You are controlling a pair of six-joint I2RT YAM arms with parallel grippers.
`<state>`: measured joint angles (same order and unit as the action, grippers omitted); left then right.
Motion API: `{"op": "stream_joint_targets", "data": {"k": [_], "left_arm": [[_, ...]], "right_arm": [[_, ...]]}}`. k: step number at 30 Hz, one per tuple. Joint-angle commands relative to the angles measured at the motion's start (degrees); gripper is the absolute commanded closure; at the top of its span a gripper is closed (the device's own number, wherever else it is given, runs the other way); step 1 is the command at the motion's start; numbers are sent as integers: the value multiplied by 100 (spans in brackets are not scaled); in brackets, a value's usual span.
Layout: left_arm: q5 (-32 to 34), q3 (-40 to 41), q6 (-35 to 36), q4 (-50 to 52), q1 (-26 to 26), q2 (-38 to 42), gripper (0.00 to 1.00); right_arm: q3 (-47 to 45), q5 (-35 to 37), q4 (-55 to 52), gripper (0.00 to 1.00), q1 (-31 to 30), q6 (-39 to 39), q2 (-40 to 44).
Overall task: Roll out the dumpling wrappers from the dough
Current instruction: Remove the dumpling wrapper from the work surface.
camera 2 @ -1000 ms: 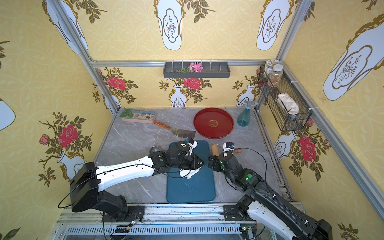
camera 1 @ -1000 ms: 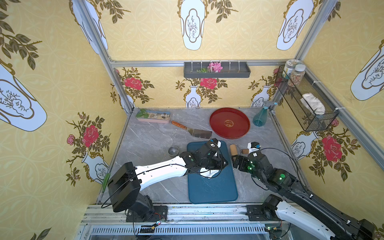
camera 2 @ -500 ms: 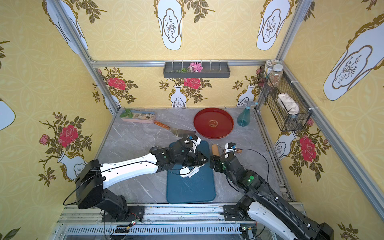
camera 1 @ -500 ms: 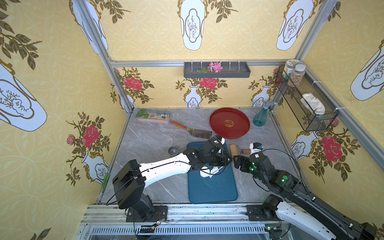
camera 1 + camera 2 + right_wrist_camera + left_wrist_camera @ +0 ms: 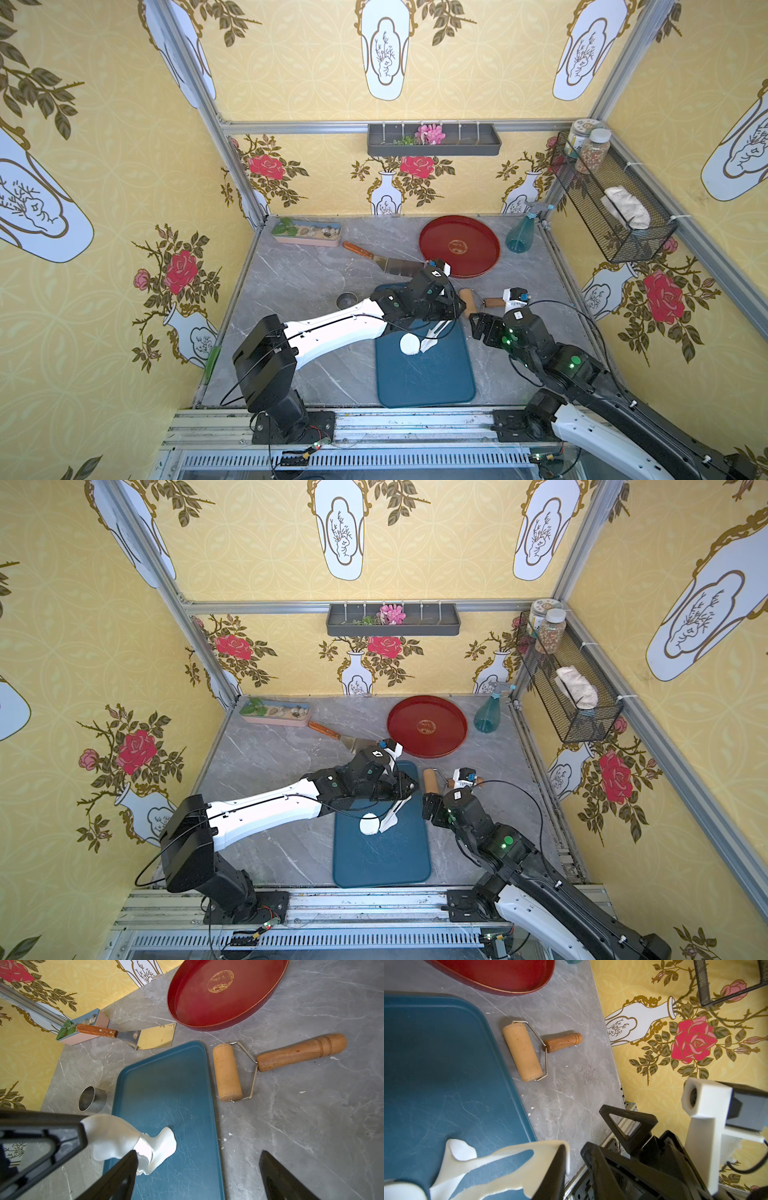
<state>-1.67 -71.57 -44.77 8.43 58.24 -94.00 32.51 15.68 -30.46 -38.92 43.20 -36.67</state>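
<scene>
Left tool, nearly closed, pinches a ragged dough scrap dangling over the blue cutting board beside a round dumpling wrapper. Right tool gapes wide, empty.

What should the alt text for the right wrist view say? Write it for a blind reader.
A ragged white dough scrap stretches from the left fingers down onto a blue board. Beside the board lie a wooden roller, a steel ring cup, a metal scraper and a red tray; the right fingers stand open and empty.
</scene>
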Motion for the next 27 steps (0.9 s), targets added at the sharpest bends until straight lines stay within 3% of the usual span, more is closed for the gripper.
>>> {"op": "stream_joint_targets", "data": {"k": [1,27], "left_arm": [[20,-71,156,-22,-90,-49,75],[-141,-730,679,76,-454,-131,74]], "right_arm": [[-4,23,-14,8,2,-52,19],[13,69,23,8,3,-68,-23]]}}
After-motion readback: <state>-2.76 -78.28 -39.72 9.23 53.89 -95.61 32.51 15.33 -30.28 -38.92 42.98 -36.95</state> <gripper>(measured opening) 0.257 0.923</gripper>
